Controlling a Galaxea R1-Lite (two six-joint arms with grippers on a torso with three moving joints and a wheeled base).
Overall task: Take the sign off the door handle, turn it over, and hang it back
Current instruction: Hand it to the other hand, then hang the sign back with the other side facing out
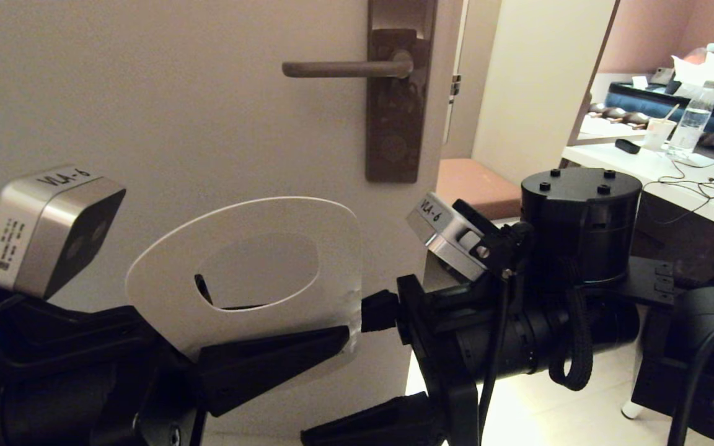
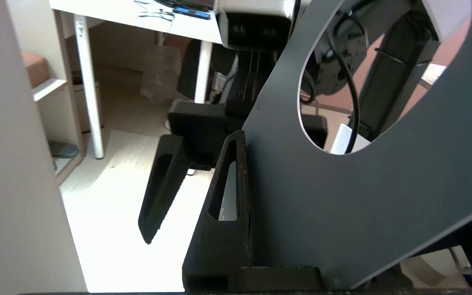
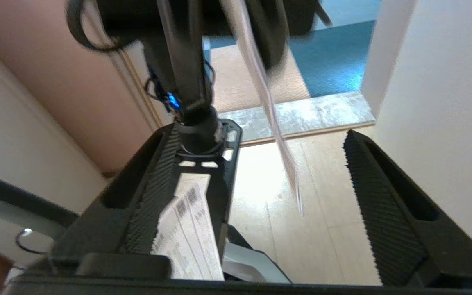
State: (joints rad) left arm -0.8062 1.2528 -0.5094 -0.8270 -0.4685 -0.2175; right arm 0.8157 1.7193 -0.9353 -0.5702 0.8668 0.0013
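Gripping the sign (image 1: 251, 272) by its lower edge, the left claw (image 1: 276, 359) faces the open right claw (image 3: 256, 196).

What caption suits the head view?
Left gripper holds the sign white-side up below the bare door handle.

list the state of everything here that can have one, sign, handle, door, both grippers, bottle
sign: off the handle, white face toward the head camera, held below the lever
door handle: level, bare, nothing hanging on it
door: ajar, room visible past its edge
left gripper: shut on the sign's lower edge
right gripper: open, fingers apart, sign edge between them untouched
water bottle: upright on the desk, capped
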